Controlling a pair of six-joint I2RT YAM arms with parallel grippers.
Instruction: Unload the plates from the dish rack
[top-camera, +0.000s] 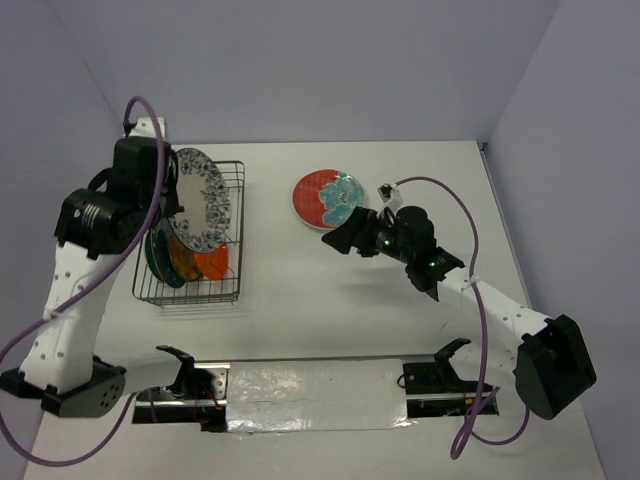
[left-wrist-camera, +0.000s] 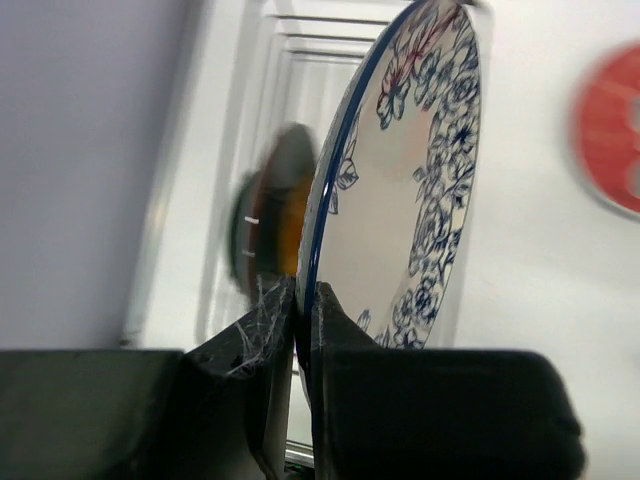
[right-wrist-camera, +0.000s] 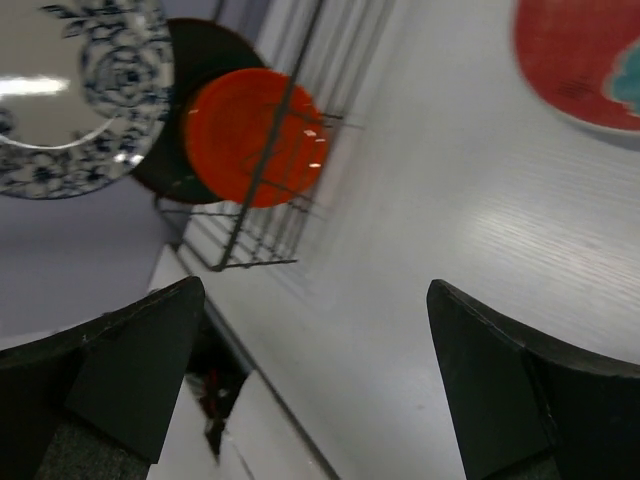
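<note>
The left hand (left-wrist-camera: 305, 300) is pressed together on the near rim of the white-and-blue plate (left-wrist-camera: 400, 200), one finger on the face and one on the back. The plate stands on edge and runs straight out ahead of the fingertips, its patterned face turned to the hand's right. From above it appears raised over the dish rack (top-camera: 190, 292); whether its far rim is clear of the wires I cannot tell.

Below and beyond this hand, three plates stand upright in the rack: a dark green plate, an amber-brown plate and a small orange plate (right-wrist-camera: 245, 135). I cannot make out any further plate there.

Well off to the hand's right, the red plate (top-camera: 328, 198) lies flat on the table (top-camera: 330, 310). The right hand (right-wrist-camera: 315, 290) hovers just beside it, spread wide and holding nothing.

The left hand is plainly the nearer one, and the coming move probably turns on swinging the plate rightward and tipping it flat over bare table.
</note>
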